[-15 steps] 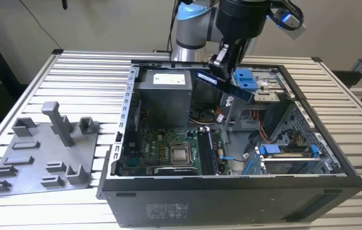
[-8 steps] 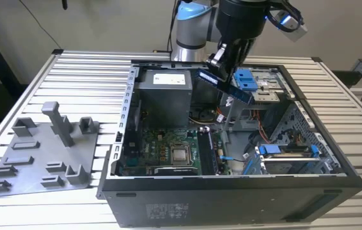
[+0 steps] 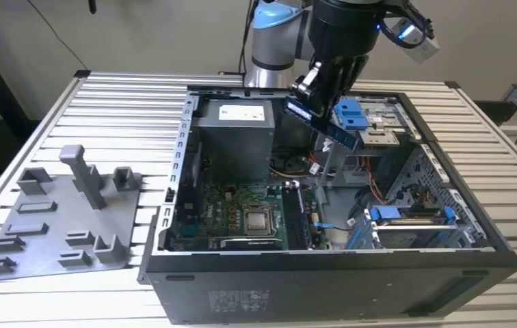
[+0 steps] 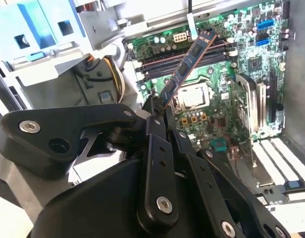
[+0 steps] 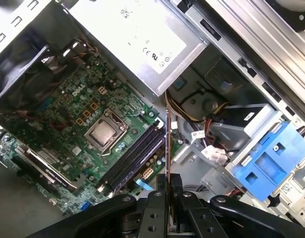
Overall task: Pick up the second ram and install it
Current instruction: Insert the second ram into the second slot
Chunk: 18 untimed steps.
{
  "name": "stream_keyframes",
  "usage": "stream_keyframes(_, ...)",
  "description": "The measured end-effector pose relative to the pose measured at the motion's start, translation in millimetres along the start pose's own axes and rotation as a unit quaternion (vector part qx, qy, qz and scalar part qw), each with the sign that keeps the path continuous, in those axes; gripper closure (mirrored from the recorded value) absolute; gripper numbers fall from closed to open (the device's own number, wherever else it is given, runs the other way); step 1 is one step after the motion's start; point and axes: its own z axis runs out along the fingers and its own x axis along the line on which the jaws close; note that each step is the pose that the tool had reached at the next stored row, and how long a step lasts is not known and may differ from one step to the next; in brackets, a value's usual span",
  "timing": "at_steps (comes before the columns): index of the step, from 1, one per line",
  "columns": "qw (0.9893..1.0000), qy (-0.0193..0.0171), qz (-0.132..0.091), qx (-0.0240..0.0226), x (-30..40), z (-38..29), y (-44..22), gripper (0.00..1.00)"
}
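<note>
Second ram: thin, flat, dark strip

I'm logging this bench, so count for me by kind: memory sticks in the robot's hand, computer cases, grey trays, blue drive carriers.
Memory sticks in the hand: 1, the second ram
Open computer cases: 1
Grey trays: 1
Blue drive carriers: 2
Total: 5

Silver arm with pale-blue joint caps, black gripper linkage (bright screw heads)
</note>
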Motion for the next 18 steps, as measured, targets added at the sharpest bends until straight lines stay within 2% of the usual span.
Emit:
stream_keyframes(9,0.9992,-0.0011,0.040,0.0026,0.3,1.8,-0.3,0.86)
stream_keyframes(18,0.9968,-0.0013,0.079,0.0050,0.9,4.8,-0.5,0.86)
